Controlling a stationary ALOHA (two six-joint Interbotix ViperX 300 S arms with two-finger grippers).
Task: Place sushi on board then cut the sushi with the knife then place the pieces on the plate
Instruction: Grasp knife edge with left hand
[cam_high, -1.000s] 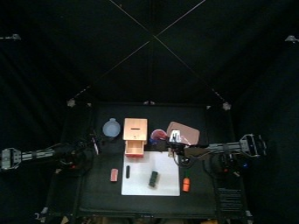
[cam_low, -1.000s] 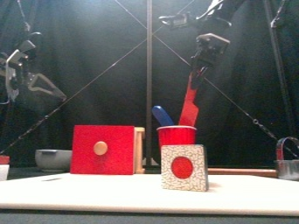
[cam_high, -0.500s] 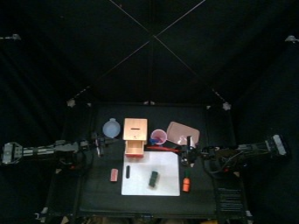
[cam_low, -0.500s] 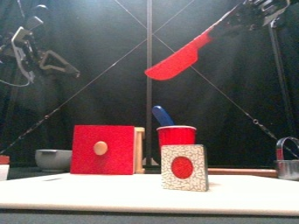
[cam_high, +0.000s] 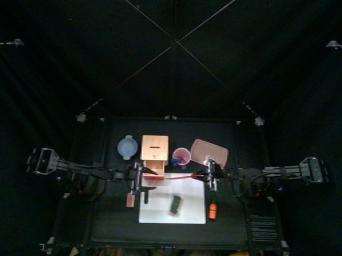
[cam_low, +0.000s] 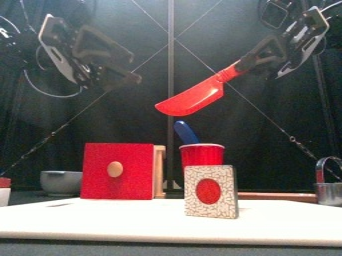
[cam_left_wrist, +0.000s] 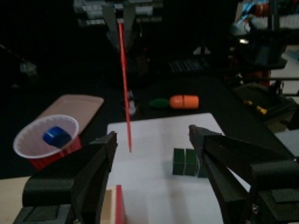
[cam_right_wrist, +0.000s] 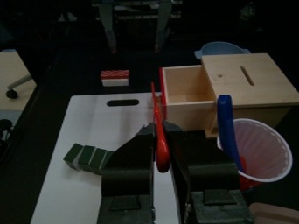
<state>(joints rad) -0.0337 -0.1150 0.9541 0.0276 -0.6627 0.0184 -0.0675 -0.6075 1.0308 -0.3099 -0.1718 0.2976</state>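
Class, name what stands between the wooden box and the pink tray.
The red cup stands between the wooden box and the pink tray; the top view shows this most plainly.

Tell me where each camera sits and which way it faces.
Top: high overhead, looking down on white board; left gripper, right gripper show.
Front: table's front edge, looking level; sushi roll nearest, grippers above.
Left wrist: faces the right gripper; own jaws open.
Right wrist: faces the left arm; jaws shut on red knife.
Shared: both wrist views show sushi roll and red cup.
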